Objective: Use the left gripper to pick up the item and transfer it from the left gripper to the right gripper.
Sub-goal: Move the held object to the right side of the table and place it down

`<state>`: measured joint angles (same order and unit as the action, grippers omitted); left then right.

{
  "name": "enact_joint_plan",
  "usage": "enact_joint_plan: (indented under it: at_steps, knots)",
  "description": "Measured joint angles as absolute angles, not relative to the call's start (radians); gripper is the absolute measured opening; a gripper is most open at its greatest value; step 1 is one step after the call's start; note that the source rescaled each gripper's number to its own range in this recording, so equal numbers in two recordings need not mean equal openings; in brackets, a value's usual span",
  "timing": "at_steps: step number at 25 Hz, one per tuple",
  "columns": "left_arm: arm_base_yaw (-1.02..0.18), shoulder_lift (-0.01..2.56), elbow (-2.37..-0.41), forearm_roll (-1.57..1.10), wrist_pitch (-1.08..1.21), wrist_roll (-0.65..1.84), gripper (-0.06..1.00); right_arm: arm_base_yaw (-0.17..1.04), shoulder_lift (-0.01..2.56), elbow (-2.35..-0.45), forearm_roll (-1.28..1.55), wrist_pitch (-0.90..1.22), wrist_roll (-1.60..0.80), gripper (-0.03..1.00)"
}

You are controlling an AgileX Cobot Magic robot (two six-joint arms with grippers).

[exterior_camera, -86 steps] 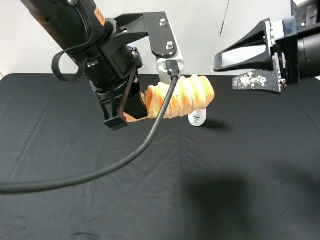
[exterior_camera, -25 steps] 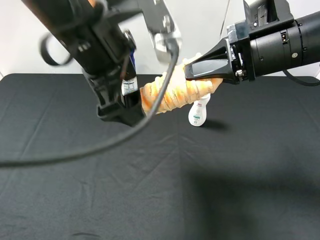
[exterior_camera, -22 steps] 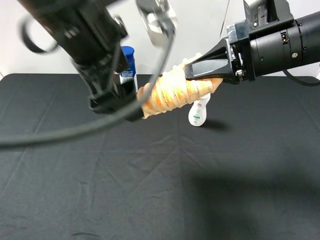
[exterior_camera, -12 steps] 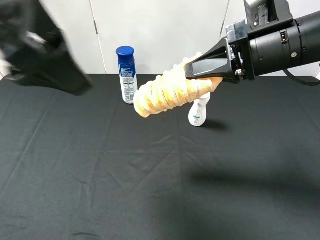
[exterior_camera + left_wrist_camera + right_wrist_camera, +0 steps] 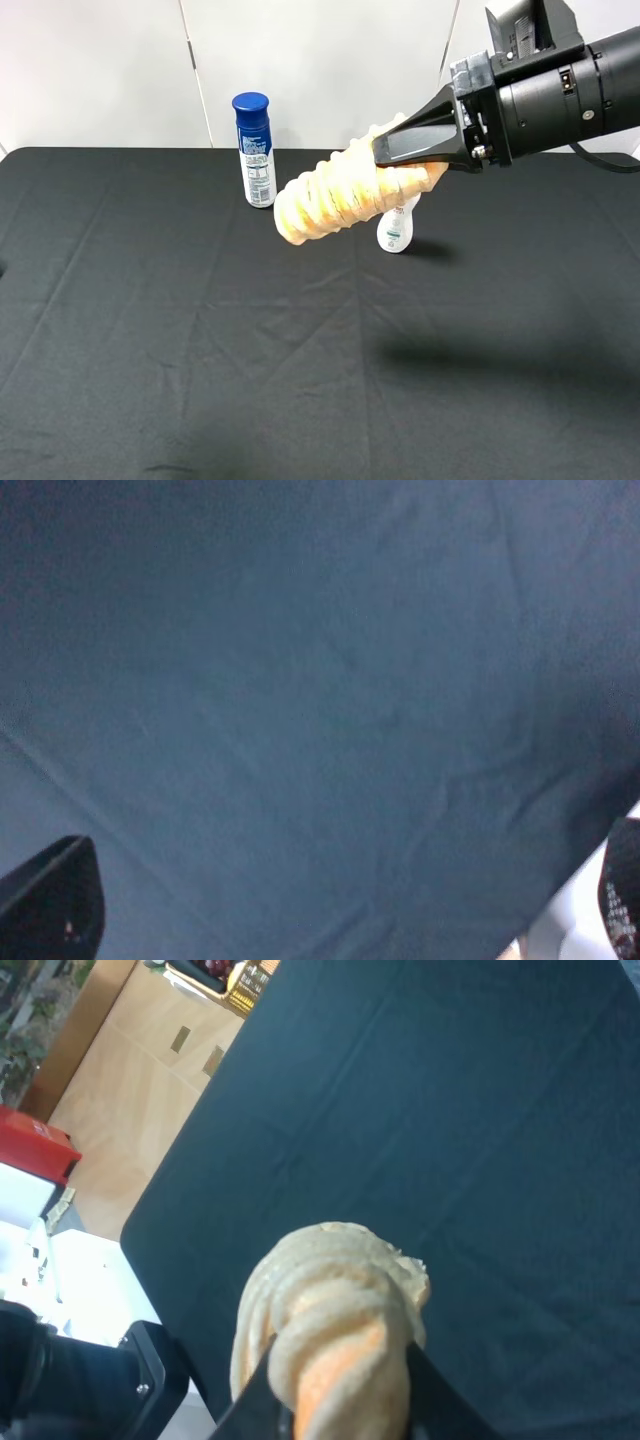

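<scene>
A: High view?
B: Right hand [image 5: 395,160] is clamped on one end of the item [image 5: 330,195]. The item is in the air above the worktop [image 5: 200,350]. Its free end slopes down toward the blue-capped spray can [image 5: 254,150] and is clear of it. The small white bottle [image 5: 396,228] stands on the worktop, with its top hidden behind the item.
A: Left wrist view?
B: Left hand [image 5: 340,910] is wide open. Only the two fingertips [image 5: 55,905] show, at opposite edges of the frame. Between them is just the worktop's dark cloth [image 5: 300,680]. It holds nothing and touches nothing.
A: Right wrist view?
B: The item [image 5: 330,1350] is seen end-on, pinched between both fingers [image 5: 258,1405] of the right hand [image 5: 345,1415]. Jaws are narrowed to the item's width, one finger against each side. The worktop [image 5: 450,1110] lies well below. A light wood surface [image 5: 130,1110] shows past its edge.
</scene>
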<state>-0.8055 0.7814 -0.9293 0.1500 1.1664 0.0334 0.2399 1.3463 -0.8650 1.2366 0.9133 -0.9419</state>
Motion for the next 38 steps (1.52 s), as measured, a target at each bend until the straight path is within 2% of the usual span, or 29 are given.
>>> enact_joint_plan:
  at_steps: [8, 16, 21, 33, 38]
  knots:
    - [-0.805, 0.426, -0.630, 0.144, 1.114, -0.063, 1.00, 0.240, 1.346, -0.865, 1.219, 0.909, -0.941, 0.01]
    - [-0.805, 0.182, -0.584, 0.105, 1.094, -0.075, 1.00, 0.240, 1.346, -0.865, 1.216, 0.895, -0.932, 0.01]
    - [-0.805, 0.150, -0.499, 0.069, 1.079, -0.067, 1.00, 0.240, 1.346, -0.865, 1.216, 0.862, -0.894, 0.01]
    - [-0.804, 0.151, -0.496, 0.056, 1.070, -0.053, 1.00, 0.240, 1.346, -0.865, 1.179, 0.844, -0.886, 0.01]
    - [-0.716, 0.151, -0.496, 0.055, 1.069, -0.053, 1.00, 0.240, 1.346, -0.865, 1.121, 0.838, -0.833, 0.00]
